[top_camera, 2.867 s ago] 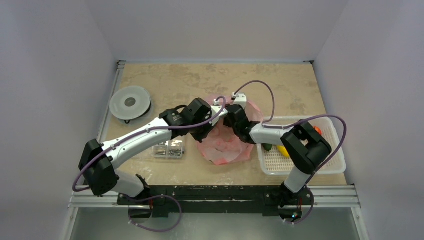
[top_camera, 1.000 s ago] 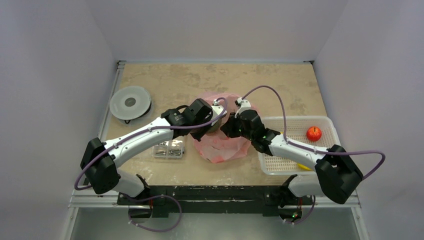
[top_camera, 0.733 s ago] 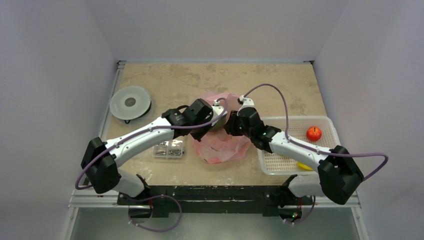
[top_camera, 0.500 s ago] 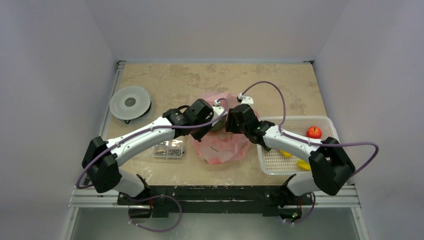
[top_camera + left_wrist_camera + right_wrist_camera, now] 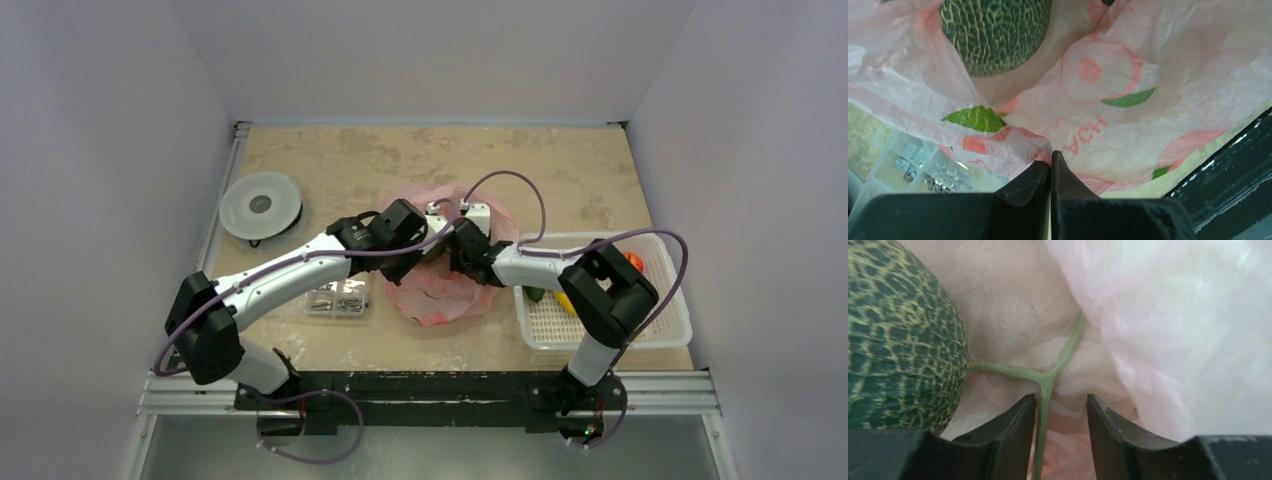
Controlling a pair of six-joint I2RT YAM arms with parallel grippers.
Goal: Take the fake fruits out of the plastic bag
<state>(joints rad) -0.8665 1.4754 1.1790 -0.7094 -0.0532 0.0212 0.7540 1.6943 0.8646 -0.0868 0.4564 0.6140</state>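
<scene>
Pinches film of the pink plastic bag [image 5: 1158, 75] in the closed left gripper [image 5: 1051, 156]. Straddles the T-shaped stem [image 5: 1046, 378] of the netted green melon [image 5: 893, 335] inside the bag with parted jaws of the right gripper [image 5: 1060, 401], melon at nine o'clock; bag mid-table, white basket [image 5: 655, 336] at its three o'clock.

A bag [image 5: 445, 290] lies at the middle of the table [image 5: 400, 160], a melon [image 5: 995, 30] inside it. A parts box [image 5: 337, 298] sits just left of the bag; a basket [image 5: 650, 320] holding fruits [image 5: 565, 300] stands at the right edge, a disc [image 5: 261, 205] near the left edge.
</scene>
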